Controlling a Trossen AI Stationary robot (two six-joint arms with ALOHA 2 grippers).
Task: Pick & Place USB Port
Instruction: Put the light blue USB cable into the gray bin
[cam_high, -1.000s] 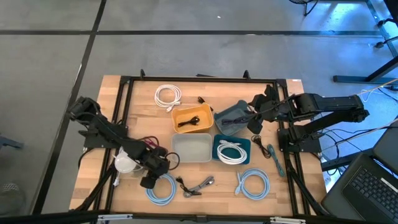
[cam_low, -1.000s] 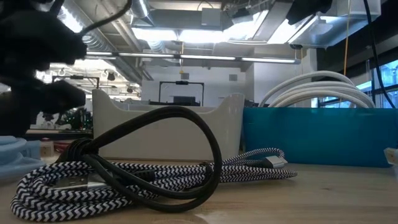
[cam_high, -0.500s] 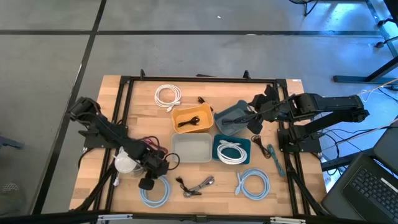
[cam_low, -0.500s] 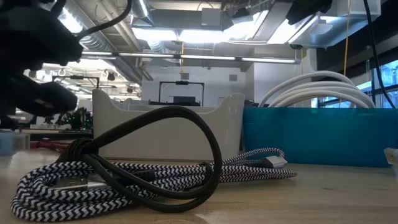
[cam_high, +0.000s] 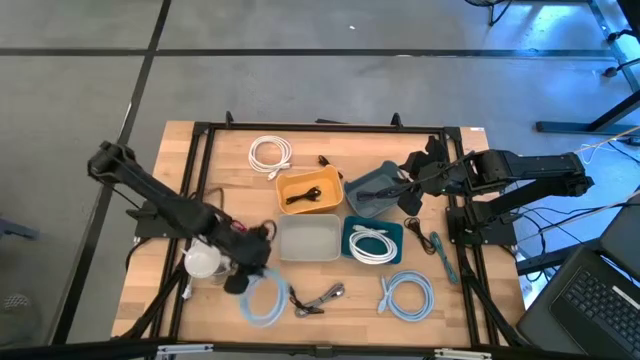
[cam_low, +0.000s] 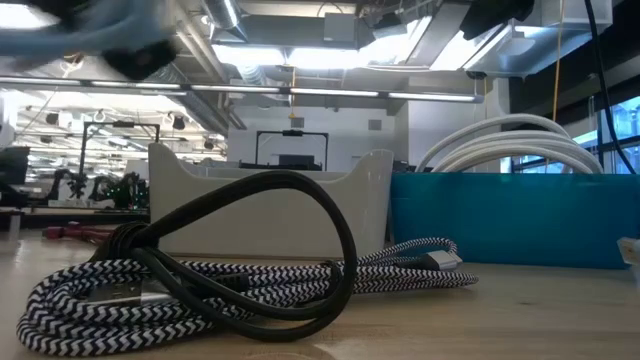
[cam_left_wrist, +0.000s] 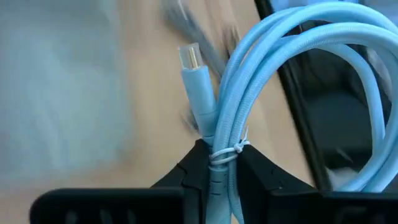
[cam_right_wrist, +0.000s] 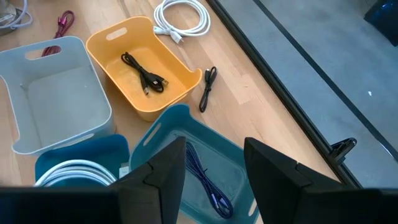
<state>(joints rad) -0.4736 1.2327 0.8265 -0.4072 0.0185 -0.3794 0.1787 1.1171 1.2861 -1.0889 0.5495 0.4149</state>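
Note:
A light blue coiled USB cable (cam_high: 264, 298) hangs over the table's near left part, with my left gripper (cam_high: 247, 276) shut on it. In the left wrist view its gold plug (cam_left_wrist: 189, 56) sticks out past the fingers. In the low view it is only a pale blur (cam_low: 90, 25) at the top. My right gripper (cam_right_wrist: 214, 167) stands open above the slate-blue bin (cam_high: 372, 190), which holds a dark blue cable (cam_right_wrist: 205, 177). Between them are the yellow bin (cam_high: 310, 190), the white bin (cam_high: 307, 238) and the teal bin (cam_high: 373, 242). My left gripper pinches the coil's bundled strands between its two fingers at the thin white tie (cam_left_wrist: 222, 155), just behind the plug. The fingers lie across the bundle. The coil's loop (cam_left_wrist: 323, 74) spreads out beyond the fingers, lifted clear of the table.
A white coil (cam_high: 269, 154) and a small black cable (cam_high: 324, 161) lie at the back. A black and a zebra-braided cable (cam_high: 320, 298) and a second light blue coil (cam_high: 407, 296) lie near the front edge. A white round thing (cam_high: 203, 262) sits by my left arm.
My left gripper has shut on the light blue coil and risen with it, going a little toward the table's right edge. The coil, which lay flat on the table, now hangs clear of it.

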